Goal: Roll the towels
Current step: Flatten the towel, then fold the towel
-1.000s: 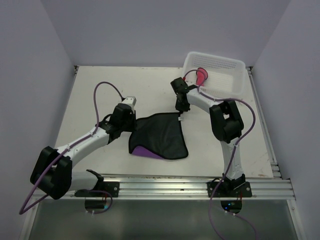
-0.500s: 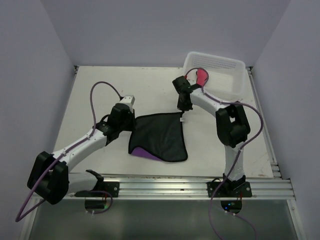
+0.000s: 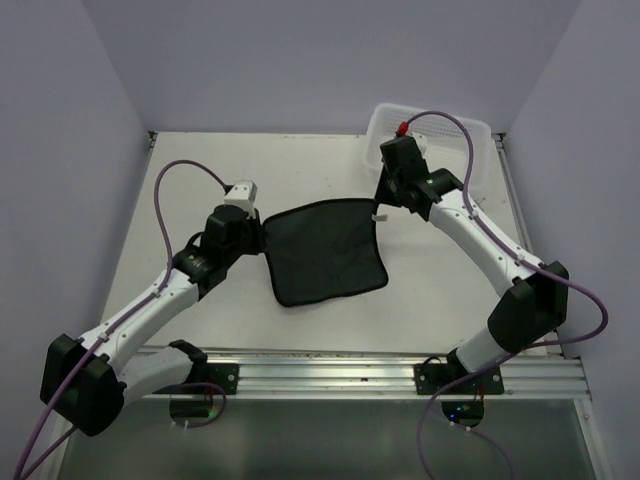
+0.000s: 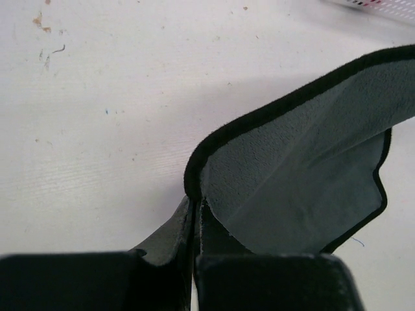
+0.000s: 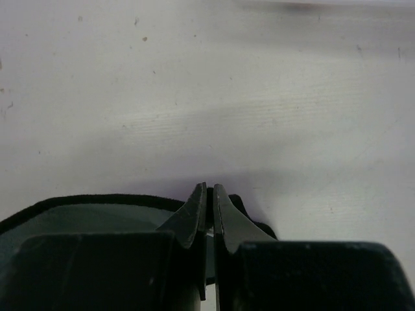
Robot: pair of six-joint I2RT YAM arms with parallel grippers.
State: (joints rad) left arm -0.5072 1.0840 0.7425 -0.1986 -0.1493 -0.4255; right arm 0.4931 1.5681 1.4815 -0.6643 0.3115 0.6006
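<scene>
A black towel hangs spread between my two grippers above the table's middle, its top edge pulled taut. My left gripper is shut on the towel's upper left corner. In the left wrist view the fingertips pinch the black hem, and the cloth drapes away to the right. My right gripper is shut on the upper right corner. The right wrist view shows that gripper closed on a thin fold of the towel, whose dark hem runs off to the left.
A white perforated basket stands at the back right corner, partly behind my right arm, and its rim shows in the left wrist view. The white table has walls on three sides. A metal rail runs along the near edge.
My right gripper closed on the towel's right corner. Both arms then raised and spread the cloth flat. The purple patch at its lower edge is gone, and my right arm now covers the basket's pink cloth.
</scene>
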